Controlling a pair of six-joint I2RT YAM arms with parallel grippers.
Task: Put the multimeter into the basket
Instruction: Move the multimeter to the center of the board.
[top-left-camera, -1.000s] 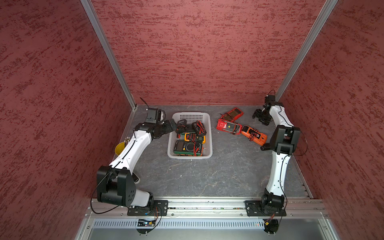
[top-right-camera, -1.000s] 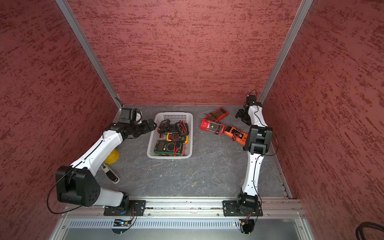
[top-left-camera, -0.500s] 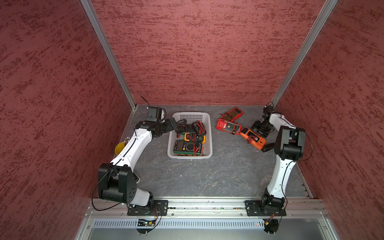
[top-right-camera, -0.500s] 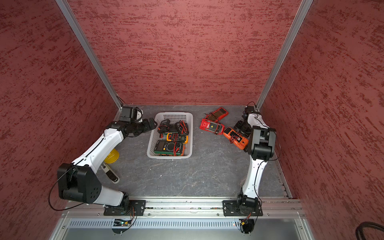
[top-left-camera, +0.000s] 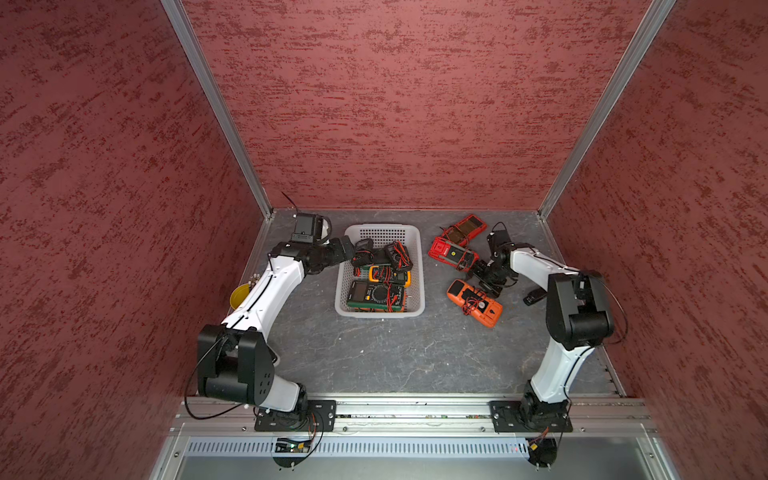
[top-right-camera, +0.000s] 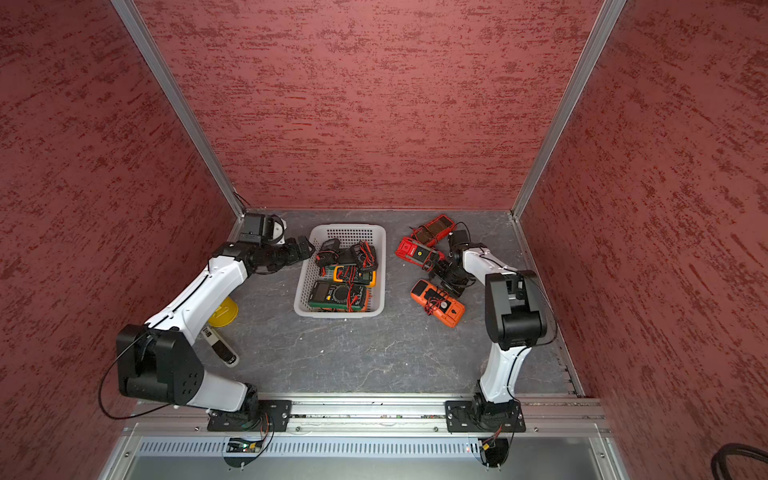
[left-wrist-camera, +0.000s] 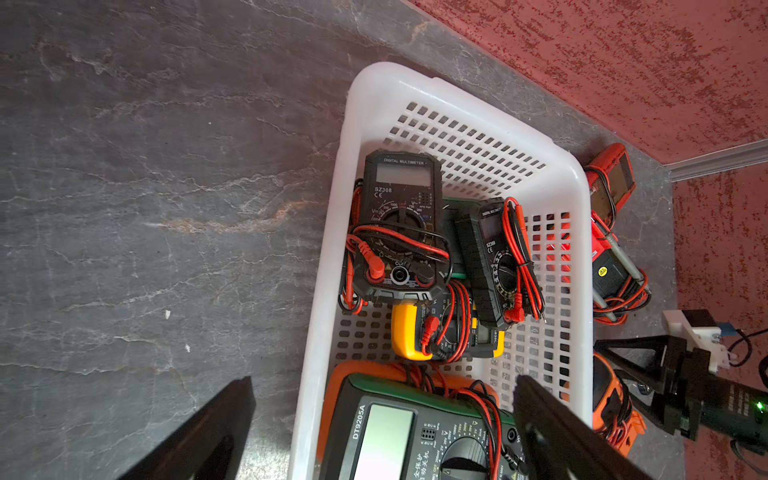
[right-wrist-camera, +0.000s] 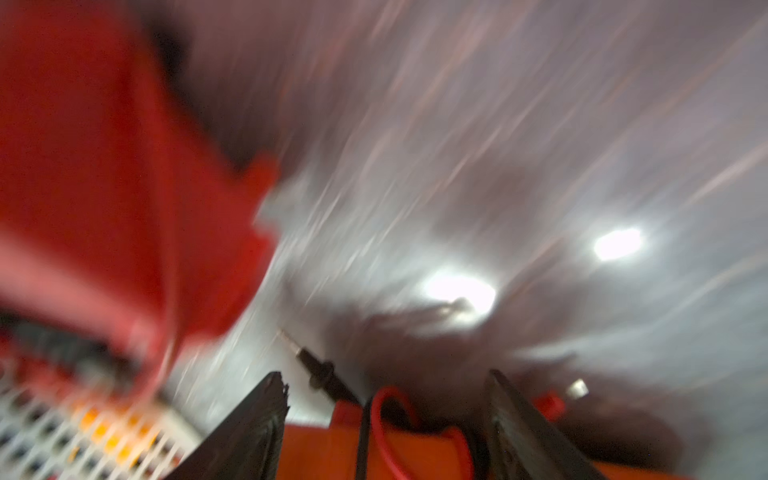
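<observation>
A robotics lab test cell is shown: a grey stone-patterned tabletop (top-left-camera: 374, 357) is enclosed by red textured panels (top-left-camera: 395, 104) framed in aluminium profiles (top-left-camera: 216, 108), with the left arm (top-left-camera: 270, 291) and right arm (top-left-camera: 557, 365) bolted to a near-edge rail (top-left-camera: 415, 409).

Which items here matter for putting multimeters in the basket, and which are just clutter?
Job: basket; multimeters already in it; orange multimeter, near red multimeter and far red multimeter outside it; left gripper; right gripper.
Lying about: yellow cup; white-and-black stick beside it; small black object.
</observation>
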